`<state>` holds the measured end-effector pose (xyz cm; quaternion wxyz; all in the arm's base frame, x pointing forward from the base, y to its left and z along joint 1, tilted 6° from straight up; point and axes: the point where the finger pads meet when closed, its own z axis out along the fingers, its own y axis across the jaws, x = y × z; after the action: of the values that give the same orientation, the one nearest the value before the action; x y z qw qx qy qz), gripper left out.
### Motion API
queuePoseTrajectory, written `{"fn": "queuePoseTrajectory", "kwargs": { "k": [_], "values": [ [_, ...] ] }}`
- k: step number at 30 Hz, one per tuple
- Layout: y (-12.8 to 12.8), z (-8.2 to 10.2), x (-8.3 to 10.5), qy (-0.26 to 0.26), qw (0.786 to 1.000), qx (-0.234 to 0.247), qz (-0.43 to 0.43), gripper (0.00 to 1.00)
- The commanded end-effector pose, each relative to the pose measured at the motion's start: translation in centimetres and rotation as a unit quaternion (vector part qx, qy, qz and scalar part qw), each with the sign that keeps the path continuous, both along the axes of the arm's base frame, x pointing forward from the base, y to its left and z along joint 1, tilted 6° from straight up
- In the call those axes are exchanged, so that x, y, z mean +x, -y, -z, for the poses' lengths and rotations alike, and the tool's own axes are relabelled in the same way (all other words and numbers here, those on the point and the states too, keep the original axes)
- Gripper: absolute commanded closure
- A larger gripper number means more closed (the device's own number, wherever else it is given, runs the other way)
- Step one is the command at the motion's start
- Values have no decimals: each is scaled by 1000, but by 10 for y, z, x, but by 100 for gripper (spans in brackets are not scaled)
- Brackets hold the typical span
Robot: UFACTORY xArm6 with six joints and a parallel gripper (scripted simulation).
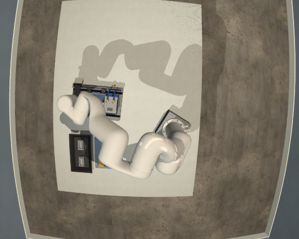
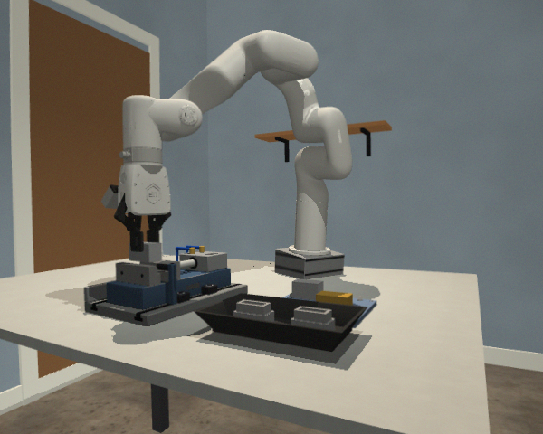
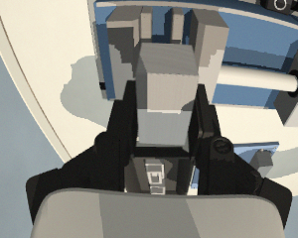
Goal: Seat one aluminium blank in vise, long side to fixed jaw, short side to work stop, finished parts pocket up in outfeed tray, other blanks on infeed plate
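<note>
My gripper [image 2: 143,242] hangs straight down over the left end of the vise [image 2: 162,282] and is shut on a grey aluminium blank [image 2: 146,254]. In the wrist view the blank [image 3: 165,95] sits between the black fingers, right above the opening with the two low bars [image 3: 163,23]. Its underside is close to the top of the grey jaw block [image 2: 131,273]; I cannot tell whether they touch. The block with blue hoses [image 2: 208,259] is at the vise's other end. Two finished parts [image 2: 252,308] [image 2: 313,314] lie pocket up in the black outfeed tray [image 2: 281,322].
Behind the tray, the blue infeed plate [image 2: 363,306] holds a brass blank [image 2: 334,297] and a grey blank [image 2: 308,287]. The arm's base [image 2: 309,262] stands behind it. From above, the arm hides the gripper and part of the vise [image 1: 100,100].
</note>
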<state>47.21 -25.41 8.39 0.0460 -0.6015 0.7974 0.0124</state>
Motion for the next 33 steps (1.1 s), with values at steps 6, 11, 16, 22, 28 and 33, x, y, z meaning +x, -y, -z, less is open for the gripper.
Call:
{"fn": "queuePoseTrajectory", "kwargs": {
  "k": [6, 11, 16, 22, 28, 33],
  "values": [
    [1, 0, 1, 2, 1000, -1, 0, 100],
    [1, 2, 2, 2, 1000, -1, 0, 100],
    [0, 4, 2, 2, 1000, -1, 0, 100],
    [0, 6, 2, 2, 1000, -1, 0, 100],
    [0, 8, 2, 2, 1000, -1, 0, 100],
    [0, 10, 2, 2, 1000, -1, 0, 100]
  ]
}}
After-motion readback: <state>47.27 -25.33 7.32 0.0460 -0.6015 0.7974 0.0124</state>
